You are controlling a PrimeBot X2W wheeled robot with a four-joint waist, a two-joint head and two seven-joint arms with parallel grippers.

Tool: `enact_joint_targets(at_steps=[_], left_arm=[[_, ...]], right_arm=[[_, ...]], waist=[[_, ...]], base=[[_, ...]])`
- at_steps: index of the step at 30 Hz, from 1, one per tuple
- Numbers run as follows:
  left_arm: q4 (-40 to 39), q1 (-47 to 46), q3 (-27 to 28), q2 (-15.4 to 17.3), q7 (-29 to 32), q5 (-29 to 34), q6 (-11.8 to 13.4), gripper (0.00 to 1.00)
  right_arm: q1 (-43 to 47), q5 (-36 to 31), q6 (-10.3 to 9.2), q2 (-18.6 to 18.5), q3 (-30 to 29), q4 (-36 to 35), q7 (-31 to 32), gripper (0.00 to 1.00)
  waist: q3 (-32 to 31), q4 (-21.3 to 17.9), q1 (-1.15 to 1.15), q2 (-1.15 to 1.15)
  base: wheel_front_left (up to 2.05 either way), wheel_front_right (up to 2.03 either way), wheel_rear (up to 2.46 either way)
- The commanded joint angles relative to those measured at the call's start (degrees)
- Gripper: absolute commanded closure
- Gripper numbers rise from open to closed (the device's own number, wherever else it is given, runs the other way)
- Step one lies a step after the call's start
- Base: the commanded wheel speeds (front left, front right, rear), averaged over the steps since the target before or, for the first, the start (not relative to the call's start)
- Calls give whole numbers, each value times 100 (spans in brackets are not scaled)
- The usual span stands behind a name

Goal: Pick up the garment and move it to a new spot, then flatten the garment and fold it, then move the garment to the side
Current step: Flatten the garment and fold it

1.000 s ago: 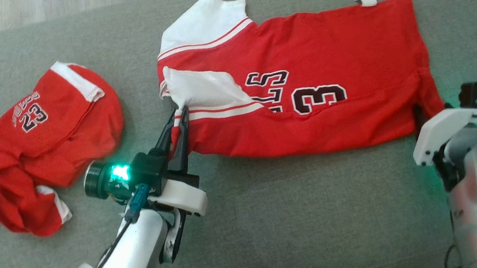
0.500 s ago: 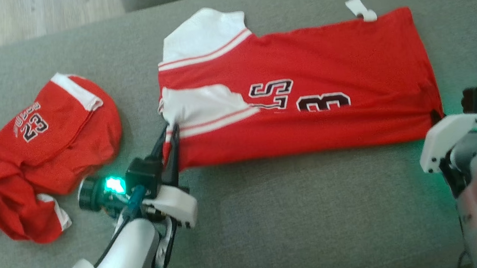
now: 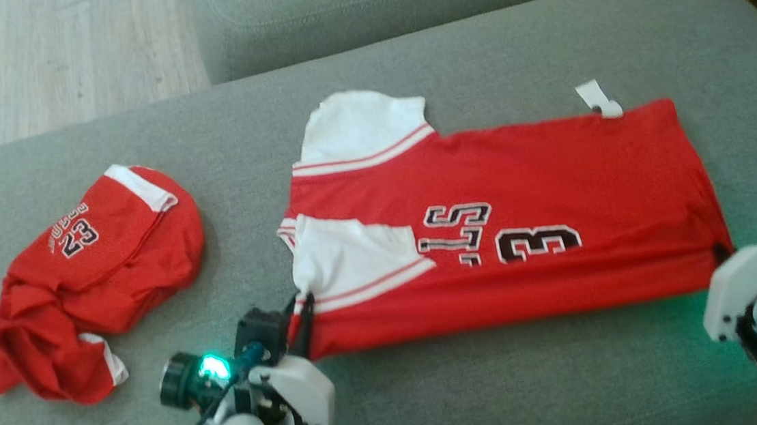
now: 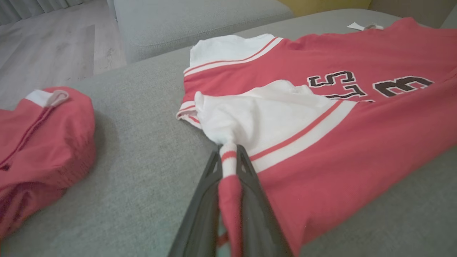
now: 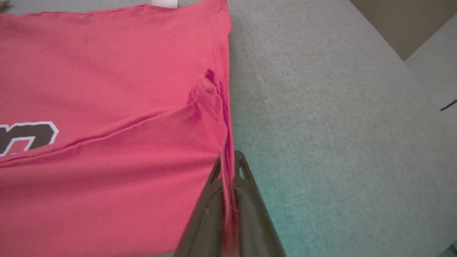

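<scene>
Left end effector (image 4: 228,151) clamped on the near sleeve hem of the jersey (image 3: 519,173). Right end effector (image 5: 228,159) pinched shut on its right edge. Jersey lies flat mid grey cushion (image 3: 503,379), apparently folded lengthwise. Second red garment (image 3: 95,264) bunched well apart, left.

Open cushion (image 3: 503,379) in front of the jersey (image 3: 519,173), crumpled red bundle (image 3: 95,264) blocking the left side

A bunched red shirt (image 3: 96,278) marked 23 lies on the grey sofa (image 3: 470,396). Pale wood floor (image 3: 50,63) shows behind it.
</scene>
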Motion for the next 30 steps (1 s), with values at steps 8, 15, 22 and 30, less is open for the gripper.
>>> enact_joint_targets(at_steps=[8, 15, 22, 30], left_arm=[[-344, 58, 66, 177, 265, -88, -20, 100], [-339, 78, 12, 196, 376, -92, 38, 7], [-616, -101, 292, 266, -209, 9, 338, 0], [-1183, -726, 723, 467, -1353, 128, 290, 0]], right_arm=[[506, 293, -5, -117, 18, -954, 361, 100], [658, 262, -5, 123, -195, -1390, 161, 0], [586, 454, -5, 395, -195, -2006, -1020, 0], [383, 620, -5, 650, -109, -2377, -2282, 0]], waist=[[-106, -52, 1, 0], [-45, -86, 1, 0], [120, -149, 1, 0], [528, -410, 1, 0]], base=[[0, 0, 0], [0, 0, 0], [0, 0, 0], [0, 0, 0]])
